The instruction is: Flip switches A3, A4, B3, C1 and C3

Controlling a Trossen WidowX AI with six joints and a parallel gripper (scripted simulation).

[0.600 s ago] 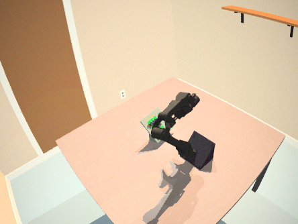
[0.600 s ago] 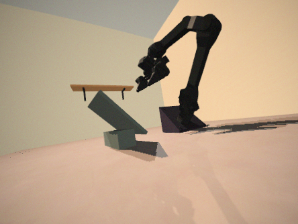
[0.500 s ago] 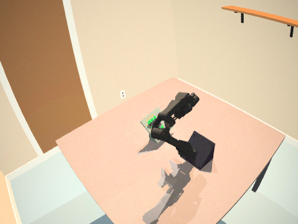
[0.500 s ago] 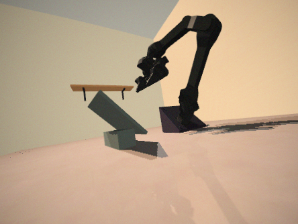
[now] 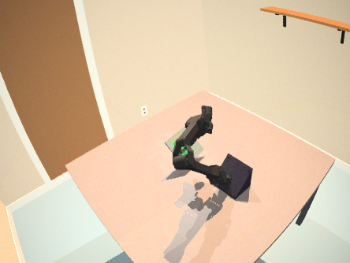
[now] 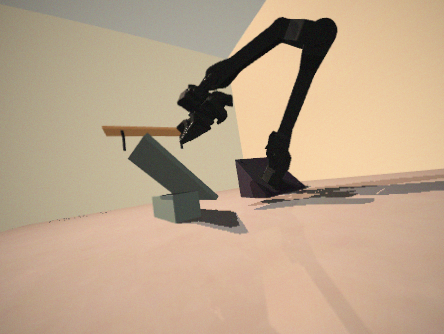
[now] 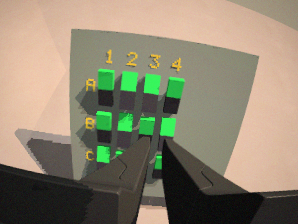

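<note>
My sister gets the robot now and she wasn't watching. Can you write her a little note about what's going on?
Gripper: shut, holding nothing, tips pointed down above the panel, not touching it in the side view.
Panel: tilted on its block in front of the arm; rows A to C, columns 1 to 4.
Done: fingers closed for pressing. No flip can be confirmed from these views.
Left: A3, A4, B3, C1, C3, then lift clear and hold still.

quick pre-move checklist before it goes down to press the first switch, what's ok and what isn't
1. Jaws closed for poking: ok, the gripper is nearly shut and holds nothing.
2. Gripper clear of the panel: ok, a gap shows in the exterior view.
3. Tips over the switch grid: ok, around columns 3 and 4, rows B to C.
4. Row and column labels readable: ok, though C is faint.
5. C3 state: cannot tell, the jaws hide it.
6. Which target gets pressed first: cannot tell.
</note>
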